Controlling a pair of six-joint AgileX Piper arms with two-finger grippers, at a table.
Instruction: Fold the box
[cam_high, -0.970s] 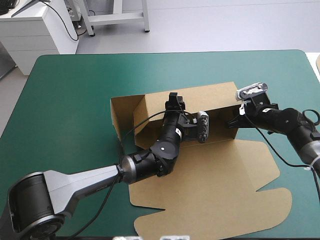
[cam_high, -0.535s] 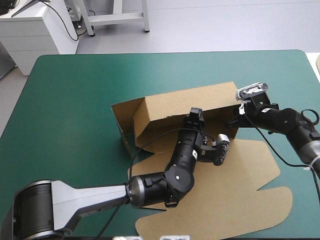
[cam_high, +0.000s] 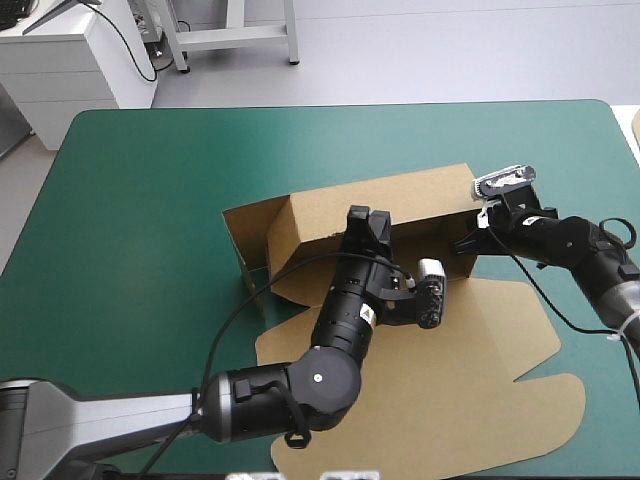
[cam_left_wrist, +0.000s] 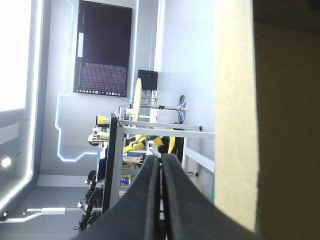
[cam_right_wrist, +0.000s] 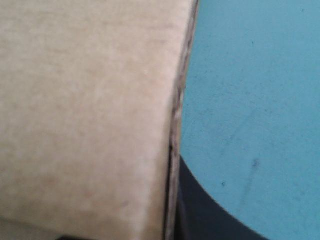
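One brown box (cam_high: 400, 205) of matte corrugated board, long wall raised, curvy-edged sheet flat on smooth teal-green tabletop (cam_high: 150, 200), left tool (cam_high: 366, 215) closed, right tool (cam_high: 466, 243) clamping the box

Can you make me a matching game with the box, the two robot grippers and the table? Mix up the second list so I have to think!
Things:
1. box
2. left gripper
3. right gripper
4. table

Clues:
A. has a teal-green cover
B. jaws shut together on nothing, with a raised brown wall right beside them
C. brown, far part standing up, near part lying flat
D. jaws shut on the right end of the raised wall

Right pairs: 1-C, 2-B, 3-D, 4-A
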